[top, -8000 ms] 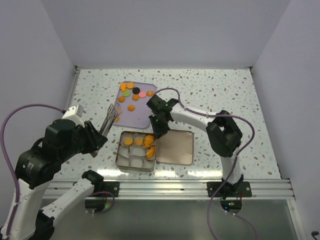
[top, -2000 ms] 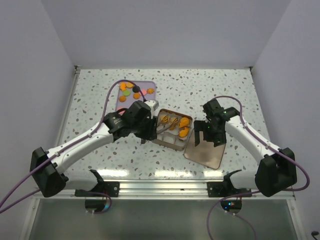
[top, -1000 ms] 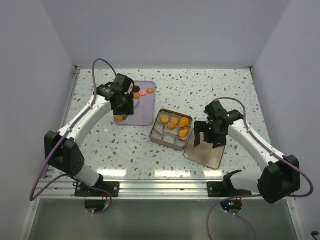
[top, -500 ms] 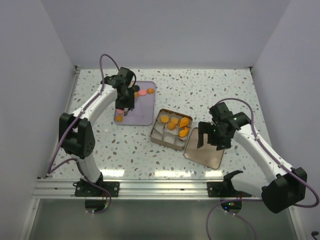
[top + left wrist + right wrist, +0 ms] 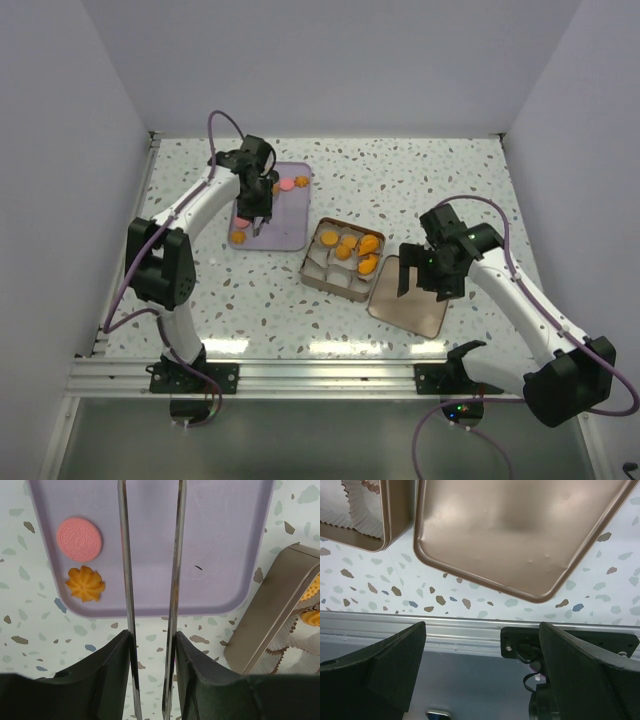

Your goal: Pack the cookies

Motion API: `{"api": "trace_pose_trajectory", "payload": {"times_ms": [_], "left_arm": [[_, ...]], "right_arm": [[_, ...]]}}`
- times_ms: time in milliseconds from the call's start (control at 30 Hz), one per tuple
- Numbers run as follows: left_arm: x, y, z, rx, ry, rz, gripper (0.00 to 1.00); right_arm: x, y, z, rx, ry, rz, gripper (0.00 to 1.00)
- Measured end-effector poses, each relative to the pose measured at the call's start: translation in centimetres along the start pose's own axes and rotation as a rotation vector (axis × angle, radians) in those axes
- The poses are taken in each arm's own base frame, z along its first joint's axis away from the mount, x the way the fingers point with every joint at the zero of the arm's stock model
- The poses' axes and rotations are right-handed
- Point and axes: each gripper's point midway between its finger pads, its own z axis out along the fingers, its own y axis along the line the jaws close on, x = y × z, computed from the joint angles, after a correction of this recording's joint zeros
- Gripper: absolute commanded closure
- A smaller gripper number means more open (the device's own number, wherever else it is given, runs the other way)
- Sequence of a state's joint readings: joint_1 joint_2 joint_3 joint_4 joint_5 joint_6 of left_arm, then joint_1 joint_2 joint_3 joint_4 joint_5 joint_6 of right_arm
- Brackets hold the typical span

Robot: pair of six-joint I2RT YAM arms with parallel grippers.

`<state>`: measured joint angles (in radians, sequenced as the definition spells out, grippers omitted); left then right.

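Observation:
Several cookies lie on the lilac tray [image 5: 290, 225]: an orange one and a pink one at its near left and another pink one [image 5: 286, 185] at the far side. The left wrist view shows a pink round cookie [image 5: 79, 532] and an orange star cookie [image 5: 85, 583]. More orange cookies [image 5: 348, 246] sit in the open tin [image 5: 318, 277]. My left gripper [image 5: 258, 220] [image 5: 152, 635] hangs over the tray, shut on metal tongs [image 5: 175, 555]. The tongs' tips run out of view. My right gripper [image 5: 420, 280] [image 5: 482, 625] is open and holds nothing, above the tin's lid [image 5: 405, 305].
The tin [image 5: 265, 625] stands just right of the tray, lined with white paper cups [image 5: 355, 505]. The lid [image 5: 520, 530] lies flat against the tin's near right side. The table's metal front rail [image 5: 470, 630] is close below the right gripper.
The left arm has shifted over the tray's middle and still holds the tongs. The right gripper has moved right and opened.

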<state>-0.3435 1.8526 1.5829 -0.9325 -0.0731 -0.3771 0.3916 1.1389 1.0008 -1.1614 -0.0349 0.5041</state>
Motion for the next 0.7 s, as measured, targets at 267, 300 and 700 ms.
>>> {"api": "trace_pose_trajectory", "payload": {"times_ms": [267,300,700], "left_arm": [[-0.7,-0.1,-0.3,0.018,-0.011,0.012,0.70],[-0.8,-0.1,-0.4,0.020,-0.015,0.013,0.70],[-1.1,-1.0,-5.8,0.132,-0.127,0.036,0.72]], "right_arm": [[0.0,0.2,0.0,-0.001,-0.001,0.051,0.01],[0.0,0.2,0.0,-0.001,-0.001,0.059,0.01],[-0.2,0.1,1.2,0.031,0.017,0.090,0.01]]}}
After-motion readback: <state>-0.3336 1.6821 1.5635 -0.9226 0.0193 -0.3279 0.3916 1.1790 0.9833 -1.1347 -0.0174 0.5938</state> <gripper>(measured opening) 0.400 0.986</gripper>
